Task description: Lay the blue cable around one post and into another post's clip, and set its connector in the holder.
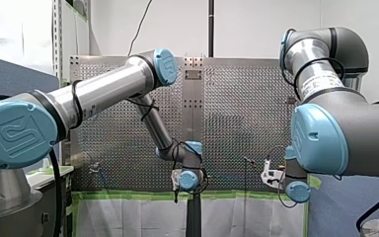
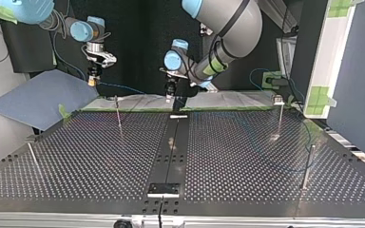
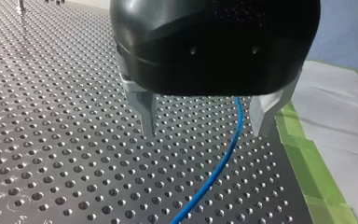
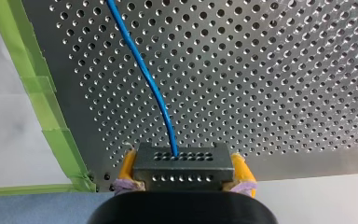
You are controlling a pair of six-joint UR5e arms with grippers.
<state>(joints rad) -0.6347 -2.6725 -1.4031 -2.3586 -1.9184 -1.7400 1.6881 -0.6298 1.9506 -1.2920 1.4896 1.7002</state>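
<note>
Firmly, right hand (image 4: pixel 182 176) grips connector (image 4: pixel 182 161), left hand (image 3: pixel 204 122) spread

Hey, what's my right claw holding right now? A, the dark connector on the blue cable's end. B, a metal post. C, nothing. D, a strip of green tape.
A: in the right wrist view, the right claw has its yellow pads clamped on the dark connector, with the blue cable running out of it.

Green tape (image 4: pixel 37 88) edges the perforated table (image 2: pixel 100 156), with a white sheet (image 4: pixel 4 140) lying just beyond it.
</note>
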